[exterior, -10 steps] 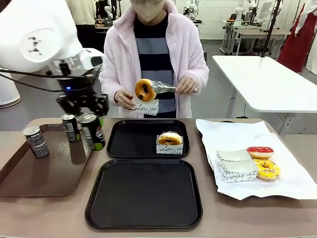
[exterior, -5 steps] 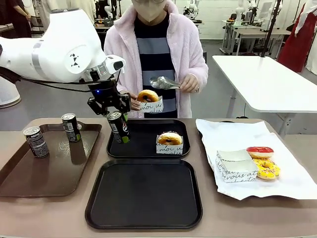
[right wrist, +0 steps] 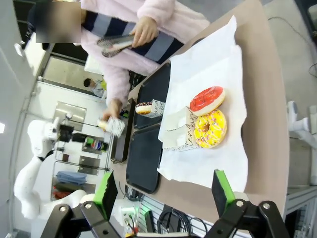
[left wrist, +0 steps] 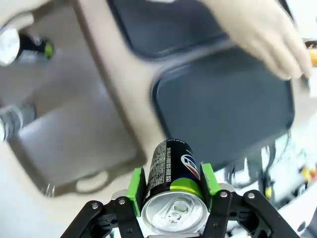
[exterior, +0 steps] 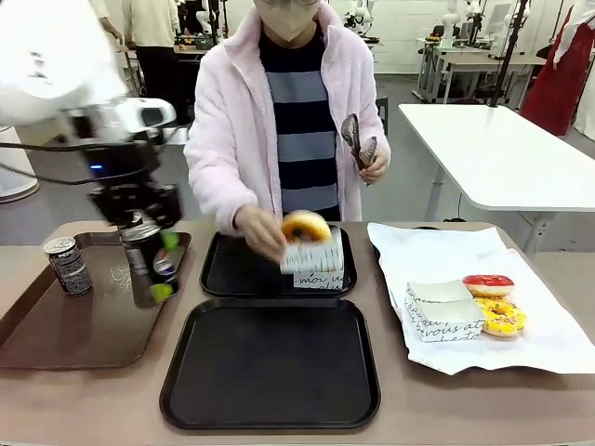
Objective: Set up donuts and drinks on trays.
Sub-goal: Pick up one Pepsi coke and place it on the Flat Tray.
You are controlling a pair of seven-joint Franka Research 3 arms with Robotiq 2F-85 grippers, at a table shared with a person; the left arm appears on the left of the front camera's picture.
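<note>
My left gripper (exterior: 160, 267) is shut on a dark drink can (exterior: 141, 251) and holds it over the right part of the brown tray (exterior: 56, 325). In the left wrist view the can (left wrist: 173, 173) sits between the green pads (left wrist: 135, 186). Another can (exterior: 67, 265) stands on the brown tray. The person's hand (exterior: 261, 232) holds a glazed donut (exterior: 305, 226) in a paper sleeve over the far black tray (exterior: 232, 269). The near black tray (exterior: 270, 362) is bare. My right gripper (right wrist: 164, 191) is open, off the table's end.
White paper (exterior: 548, 344) at the right carries a red donut (exterior: 487, 283), a yellow donut (exterior: 500, 316) and a stack of sleeves (exterior: 442, 311). The person's other hand holds tongs (exterior: 358, 139) up at chest height.
My left gripper has swung left with the can, from the far tray's left edge to over the brown tray. The person has lowered the sleeved donut to the far tray and raised the tongs.
</note>
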